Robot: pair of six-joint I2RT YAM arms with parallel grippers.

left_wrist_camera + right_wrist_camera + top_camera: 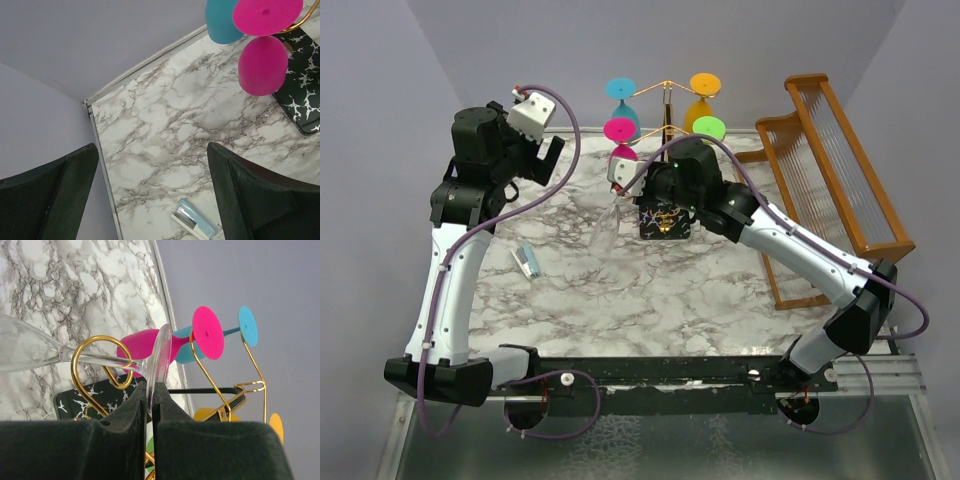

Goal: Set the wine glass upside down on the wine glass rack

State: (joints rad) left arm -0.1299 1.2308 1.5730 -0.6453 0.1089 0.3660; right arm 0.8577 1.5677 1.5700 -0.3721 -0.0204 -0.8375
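Note:
The clear wine glass (30, 347) is held by its round foot (161, 352) in my right gripper (153, 386), which is shut on the foot's rim. The glass is tilted, with its bowl lower and away from the rack post; it shows faintly in the top view (606, 230). Its stem crosses the curl of a gold scroll arm (82, 352) of the wine glass rack (666, 105), which stands on a black speckled base (663, 224). My right gripper (621, 182) is just left of the rack. My left gripper (549, 160) is open and empty, raised at the back left; its open jaws show in the left wrist view (152, 150).
Pink (621, 130), cyan (621, 90), orange (704, 84) and green (708, 127) glasses hang upside down on the rack. A small light-blue stapler (527, 261) lies on the marble table. A brown wooden slatted rack (840, 170) stands at the right.

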